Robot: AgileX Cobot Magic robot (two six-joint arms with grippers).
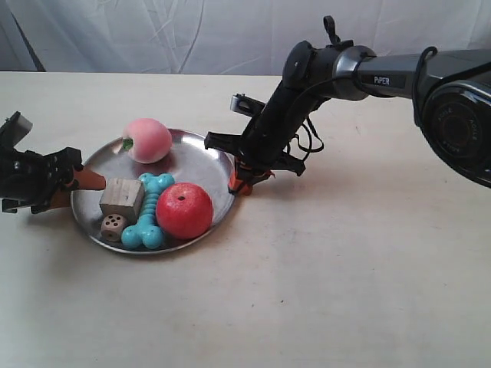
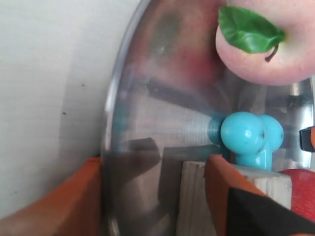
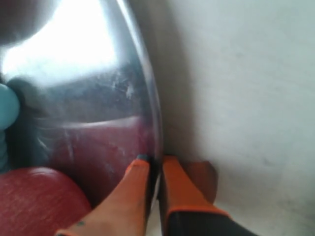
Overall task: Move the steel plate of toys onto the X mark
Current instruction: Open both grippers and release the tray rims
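Note:
The steel plate [image 1: 196, 165] rests on the beige table and holds the pink peach [image 1: 148, 139], red apple [image 1: 184, 211], turquoise bone [image 1: 149, 215], wooden cube [image 1: 121, 199] and brown die [image 1: 113, 225]. My left gripper [image 2: 155, 164] is open and straddles the plate's rim [image 2: 110, 147]. One of its fingers [image 2: 74, 201] is outside the rim, the other beside the cube [image 2: 194, 196]. On the opposite rim [image 3: 155, 123], next to the apple [image 3: 34, 196], my right gripper [image 3: 151, 164] is shut. The X mark is not in view.
The left arm [image 1: 31, 176] reaches in from the exterior view's left, and the right arm [image 1: 322, 77] from its upper right. A white cloth [image 1: 192, 31] hangs behind the pale table [image 1: 345, 268].

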